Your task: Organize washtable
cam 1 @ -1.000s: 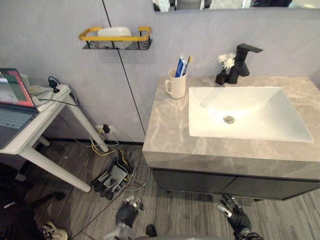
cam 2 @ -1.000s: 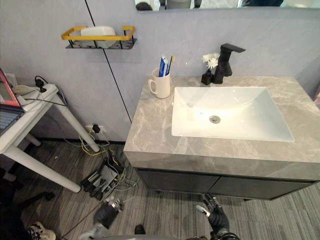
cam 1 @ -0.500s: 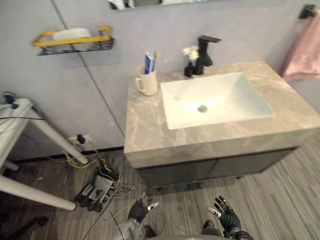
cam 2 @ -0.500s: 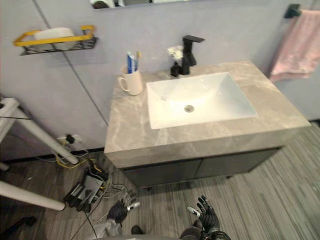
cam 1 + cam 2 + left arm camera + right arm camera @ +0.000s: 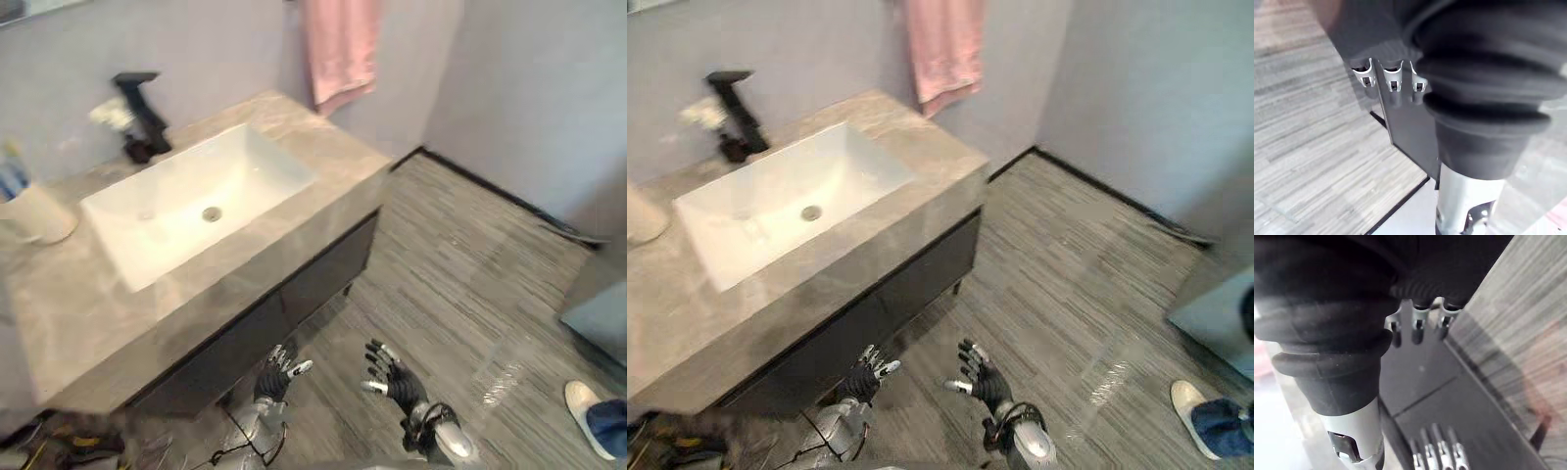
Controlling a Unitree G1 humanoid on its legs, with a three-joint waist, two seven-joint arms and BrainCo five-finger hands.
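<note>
Left hand (image 5: pixel 275 372) and right hand (image 5: pixel 394 378) at bottom centre, fingers spread apart, empty. Grey marble washtable (image 5: pixel 328 157) with white rectangular basin (image 5: pixel 245 171) upper left; pink towel (image 5: pixel 342 44) top centre

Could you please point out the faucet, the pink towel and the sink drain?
black faucet (image 5: pixel 144 113): left eye view, upright body.
pink towel (image 5: pixel 341 44): left eye view, hanging cloth's middle.
sink drain (image 5: pixel 212 213): left eye view, its centre.

Mug (image 5: pixel 35 211) was cut by left frame edge; contents (image 5: pixel 12 178) too blurred to tell. Towel (image 5: pixel 341 44) was clipped at top. White item (image 5: pixel 110 115) beside faucet (image 5: pixel 143 106) was blurred, unidentifiable. Person's shoe (image 5: pixel 596 419) and grey box (image 5: pixel 600 305) were clipped at right edge.
</note>
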